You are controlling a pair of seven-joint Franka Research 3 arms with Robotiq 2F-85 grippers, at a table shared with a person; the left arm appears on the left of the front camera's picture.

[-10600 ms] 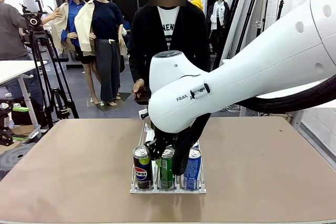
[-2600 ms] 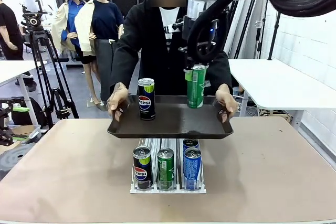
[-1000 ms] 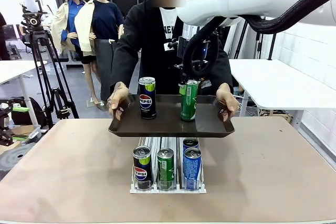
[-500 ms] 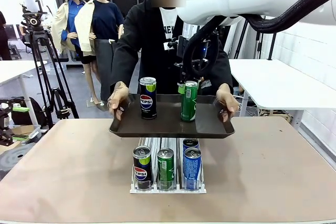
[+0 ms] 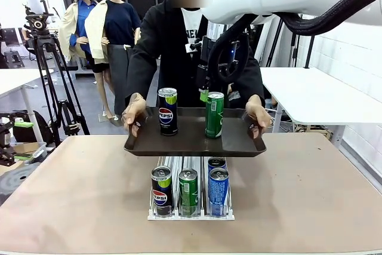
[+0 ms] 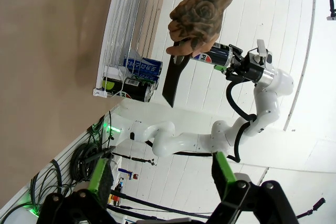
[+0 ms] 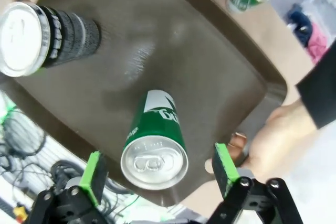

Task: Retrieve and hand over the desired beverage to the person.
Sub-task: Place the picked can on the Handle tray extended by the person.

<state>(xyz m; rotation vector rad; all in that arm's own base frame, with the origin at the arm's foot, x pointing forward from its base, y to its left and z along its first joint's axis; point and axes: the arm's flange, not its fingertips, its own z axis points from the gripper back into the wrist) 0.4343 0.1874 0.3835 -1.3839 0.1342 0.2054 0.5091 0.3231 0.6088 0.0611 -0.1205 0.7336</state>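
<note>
Brown bench (image 5: 71, 189) carries a wire rack (image 5: 191, 210) at its near centre, with 3 lanes of cans. Your person (image 5: 191, 46) stands at 12 o'clock, both hands holding a dark tray (image 5: 239, 144) above the rack.

Task status: the green can (image 5: 214, 114) stands upright on the tray, at 3 o'clock of a Pepsi can (image 5: 167, 111) that also stands on it. Delivery looks essentially done; what remains, in my judgement, is to lift the right arm clear.

Right gripper (image 7: 157, 174): jaws released, green pads either side of the green can's top with a gap on each side, not touching it. Left gripper (image 6: 160, 174): jaws released, nothing between them, well away from the tray.

Clearances: the green can sits well inside the tray's raised rim. The person's hand (image 7: 273, 135) grips the tray edge near 3 o'clock of the right gripper. Room is open straight up; a sideways exit risks tipping the can.
</note>
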